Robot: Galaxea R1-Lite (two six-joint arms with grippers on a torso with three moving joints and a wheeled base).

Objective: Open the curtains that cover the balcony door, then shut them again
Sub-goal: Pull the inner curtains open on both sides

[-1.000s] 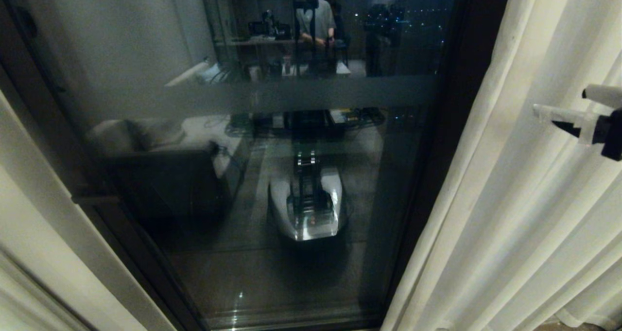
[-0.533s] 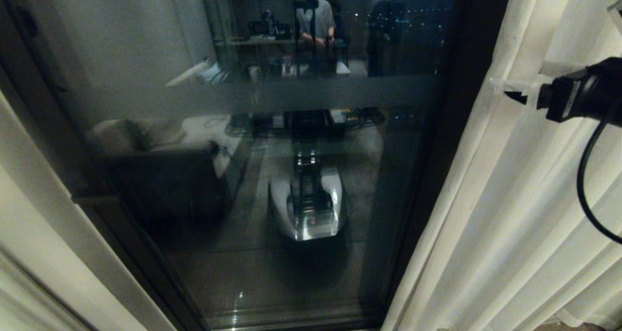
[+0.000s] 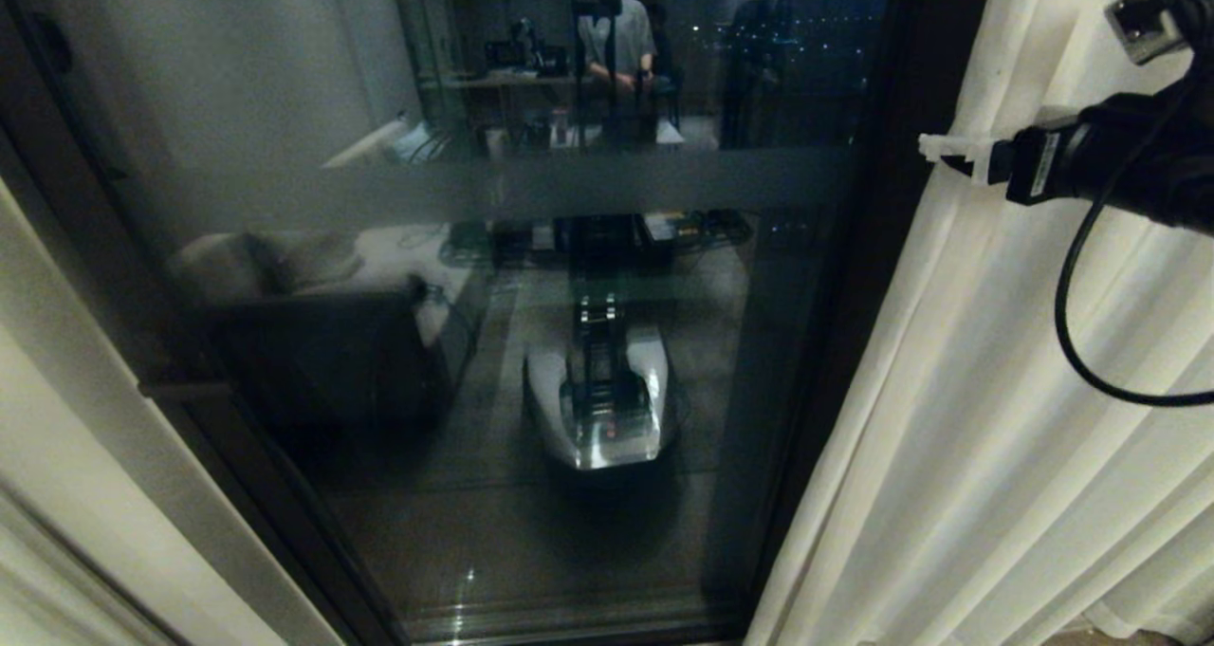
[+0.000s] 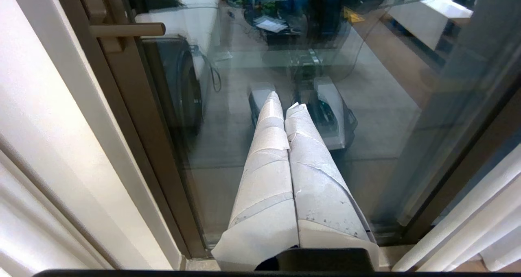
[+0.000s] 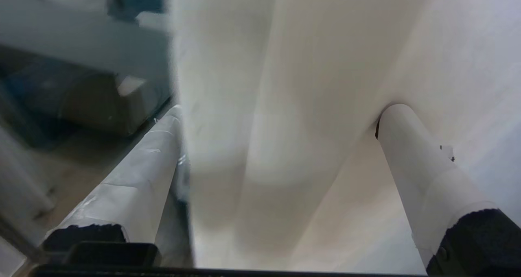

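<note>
Your curtains hang parted — the balcony door shows. Closing remains: right end effector straddles the edge, fingers apart — nothing clamped.

Matt woven cloth curtains, glossy reflective glass balcony door

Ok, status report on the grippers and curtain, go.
Right gripper open, straddling the right curtain's inner edge. Left gripper shut, idle before the balcony door. Glass uncovered, nothing in the way.

Floor beneath me at the balcony door, my curtains hanging down to it, dark door frame standing on it
</note>
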